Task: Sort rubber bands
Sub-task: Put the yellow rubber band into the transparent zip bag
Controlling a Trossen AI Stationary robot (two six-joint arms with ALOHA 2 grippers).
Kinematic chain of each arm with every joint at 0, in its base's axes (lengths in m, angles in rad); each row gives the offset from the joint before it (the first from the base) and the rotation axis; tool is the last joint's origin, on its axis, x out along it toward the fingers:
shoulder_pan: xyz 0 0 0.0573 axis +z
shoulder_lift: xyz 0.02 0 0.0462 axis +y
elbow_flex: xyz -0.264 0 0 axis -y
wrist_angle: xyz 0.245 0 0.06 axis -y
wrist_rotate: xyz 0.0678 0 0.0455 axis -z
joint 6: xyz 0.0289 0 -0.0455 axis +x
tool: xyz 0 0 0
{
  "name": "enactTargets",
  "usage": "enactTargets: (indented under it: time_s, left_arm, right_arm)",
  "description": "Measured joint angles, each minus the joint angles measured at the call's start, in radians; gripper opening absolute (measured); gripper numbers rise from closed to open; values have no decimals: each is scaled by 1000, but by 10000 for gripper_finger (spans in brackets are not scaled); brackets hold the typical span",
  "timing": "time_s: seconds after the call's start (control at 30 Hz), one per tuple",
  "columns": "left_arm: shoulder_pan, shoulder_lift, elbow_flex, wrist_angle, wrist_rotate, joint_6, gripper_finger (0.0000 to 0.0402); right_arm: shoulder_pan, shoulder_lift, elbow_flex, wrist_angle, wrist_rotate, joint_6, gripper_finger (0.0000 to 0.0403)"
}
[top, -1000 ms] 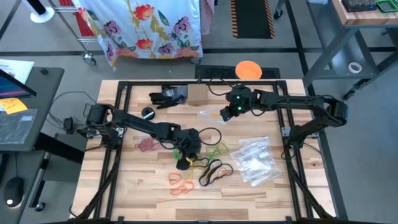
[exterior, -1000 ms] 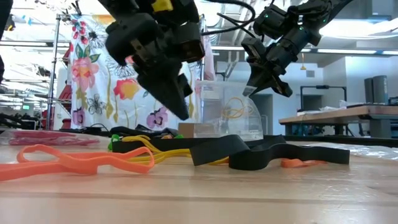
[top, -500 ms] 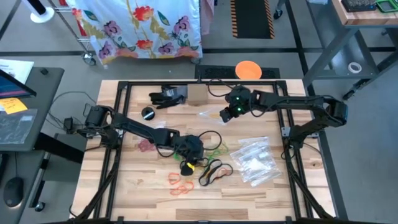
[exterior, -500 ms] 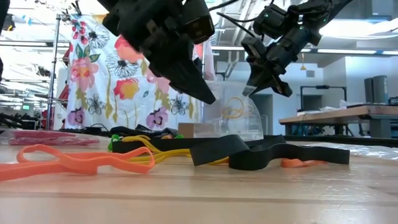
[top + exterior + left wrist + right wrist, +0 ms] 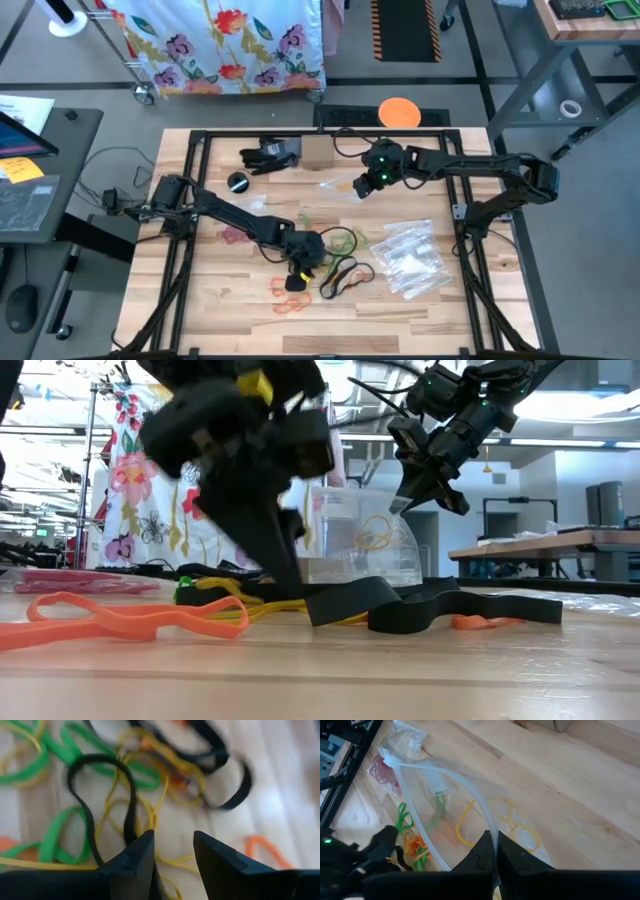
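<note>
Left end effector [image 5: 172, 851], fingers spread, poised over the tangled rubber bands [image 5: 125, 795] directly beneath it on the bench [image 5: 215, 300]: pick step; closing on one loop seems next. Right end effector [image 5: 495, 851], pressed together, pinches the clear zip bag [image 5: 470, 815]; its wrist view shows yellow bands inside.

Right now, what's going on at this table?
A two-arm robot is sorting rubber bands. The left gripper is down over the tangle of yellow, green and black bands near the table's middle, fingers parted with a black band just ahead of them; nothing is visibly held. The right gripper is raised toward the back of the table, shut on the rim of a clear plastic bag with a few yellow bands inside. More clear bags lie to the right.
</note>
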Motion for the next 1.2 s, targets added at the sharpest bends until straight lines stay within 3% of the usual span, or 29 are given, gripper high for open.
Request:
enactTargets:
  time_s: [0.4,0.5,0.63,0.83,0.97,1.1,1.2]
  left_arm:
    - [47,13,3,-67,-60,-5,129]
    - [48,14,3,-75,-60,31,96]
    - [55,15,3,-85,-22,33,17]
    - [53,1,31,-148,47,86,2]
    - [15,-81,71,-128,101,149,1]
    - [-35,-175,70,-131,53,222,0]
    - [-73,-227,71,-105,-56,229,0]
  right_arm:
    - [0,0,0,-1,3,2,0]
    - [3,0,0,-1,3,2,0]
    - [5,0,0,0,3,2,0]
    - [5,0,0,-1,3,2,0]
    - [4,0,0,-1,3,2,0]
    - [5,0,0,-5,3,1,0]
    - [5,0,0,-3,3,2,0]
